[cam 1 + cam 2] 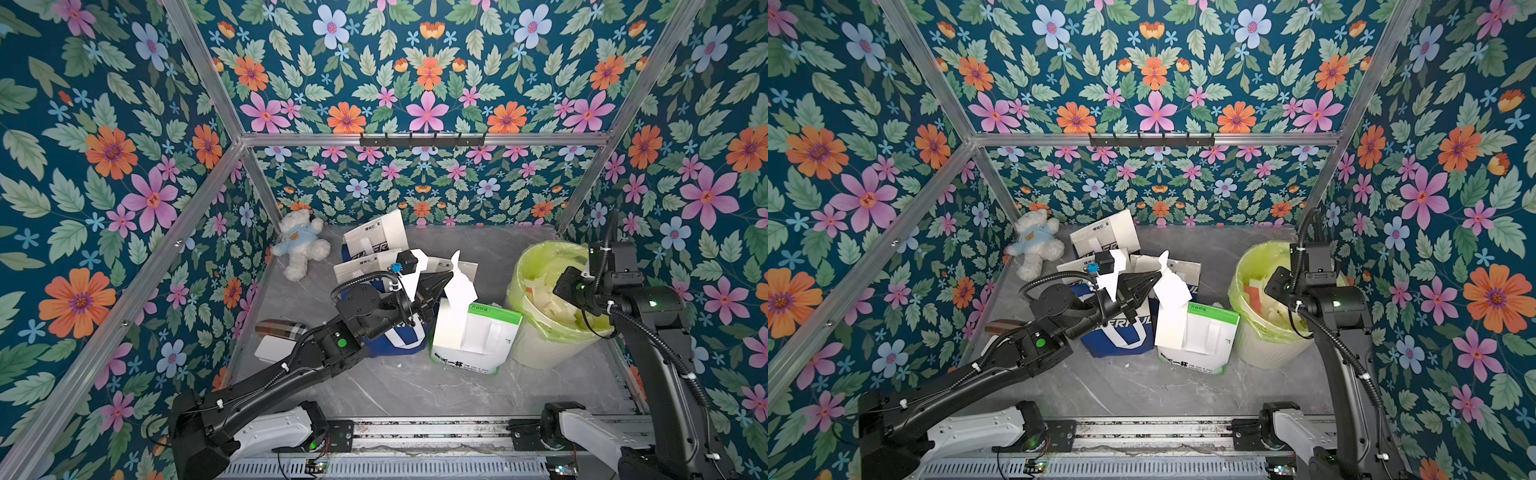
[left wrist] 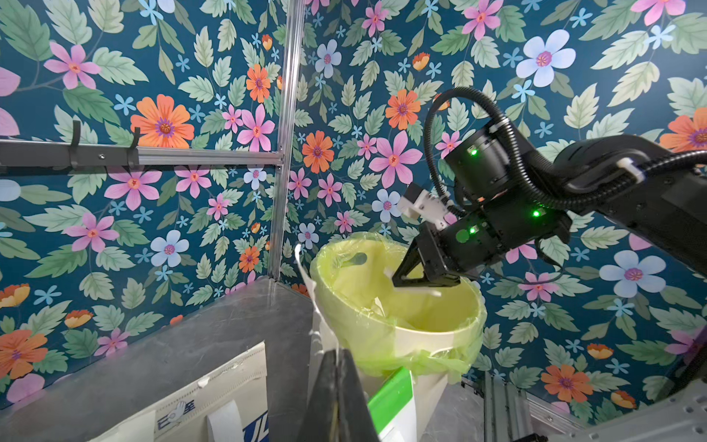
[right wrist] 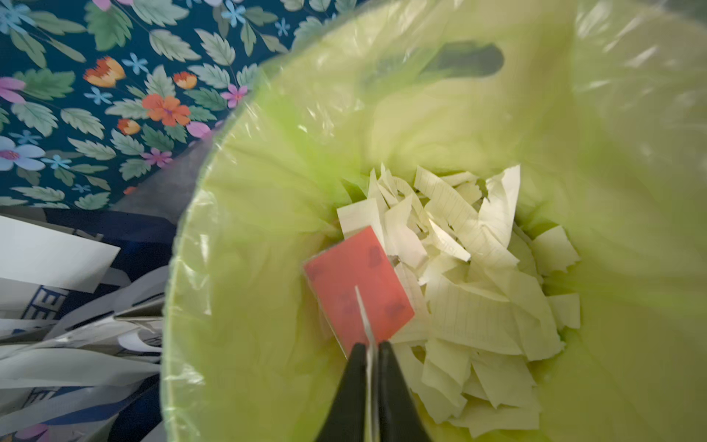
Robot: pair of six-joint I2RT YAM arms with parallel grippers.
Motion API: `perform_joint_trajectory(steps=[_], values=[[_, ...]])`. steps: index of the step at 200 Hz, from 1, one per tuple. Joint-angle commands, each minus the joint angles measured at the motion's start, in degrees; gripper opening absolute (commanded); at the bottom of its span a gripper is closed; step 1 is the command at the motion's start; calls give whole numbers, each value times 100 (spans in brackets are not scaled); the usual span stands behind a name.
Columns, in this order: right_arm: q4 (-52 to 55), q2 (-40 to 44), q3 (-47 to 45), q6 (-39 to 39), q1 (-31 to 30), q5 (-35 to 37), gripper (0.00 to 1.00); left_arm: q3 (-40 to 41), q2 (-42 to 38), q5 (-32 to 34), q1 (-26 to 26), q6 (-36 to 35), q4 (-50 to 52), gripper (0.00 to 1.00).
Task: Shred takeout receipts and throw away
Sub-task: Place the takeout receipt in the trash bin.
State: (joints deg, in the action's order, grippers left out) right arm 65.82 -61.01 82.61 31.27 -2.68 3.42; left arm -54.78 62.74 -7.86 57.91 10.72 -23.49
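Observation:
My left gripper (image 1: pixel 451 276) (image 1: pixel 1158 275) hangs above the bags, shut on a torn white takeout receipt (image 1: pixel 460 287) (image 1: pixel 1173 291). In the left wrist view its jaws (image 2: pixel 338 354) are pressed together, and the receipt's edge (image 2: pixel 306 279) rises from them. My right gripper (image 2: pixel 396 284) (image 3: pixel 370 346) points down into the green-lined bin (image 1: pixel 536 345) (image 2: pixel 421 336). Its jaws stand slightly apart, with a thin white scrap (image 3: pixel 361 306) edge-on between them. Several torn receipt scraps (image 3: pixel 478 298) and a red card (image 3: pixel 355 275) lie in the bin.
A green-and-white bag (image 1: pixel 478 336) stands beside the bin, with a blue bag (image 1: pixel 399 340) under my left arm. White bags (image 1: pixel 374 237) lie behind them. A teddy bear (image 1: pixel 301 245) sits in the back left corner. A checked bottle (image 1: pixel 278 328) and a white box (image 1: pixel 274 349) lie at the left.

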Motion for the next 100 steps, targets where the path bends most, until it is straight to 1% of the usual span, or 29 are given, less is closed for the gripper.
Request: perform_joint_trajectory(steps=[1, 12, 21, 25, 41, 53, 74, 90, 100], values=[[144, -42, -78, -77, 23, -432, 61, -139, 113, -231, 5, 168, 95, 0], [81, -11, -84, -122, 18, -527, 69, -173, 157, -281, 1, 186, 145, 0], [43, 31, -53, -176, 16, -568, 79, -182, 192, -311, 8, 214, 153, 0], [31, 44, -32, -215, 28, -570, 81, -190, 197, -313, 2, 222, 160, 0], [-15, 101, 89, -399, 19, -658, 81, -182, 229, -345, 1, 245, 161, 0], [-241, 240, 123, -629, 23, -974, 81, -185, 268, -412, 3, 263, 167, 0], [-1049, 717, 1, -942, 18, -1999, 76, -238, 375, -666, 6, 349, 159, 0], [-1587, 942, -46, -1088, 26, -2882, 76, -293, 455, -885, 6, 455, 130, 0], [-1872, 970, -58, -1083, 21, -3595, 76, -322, 507, -1038, 4, 525, 87, 0]])
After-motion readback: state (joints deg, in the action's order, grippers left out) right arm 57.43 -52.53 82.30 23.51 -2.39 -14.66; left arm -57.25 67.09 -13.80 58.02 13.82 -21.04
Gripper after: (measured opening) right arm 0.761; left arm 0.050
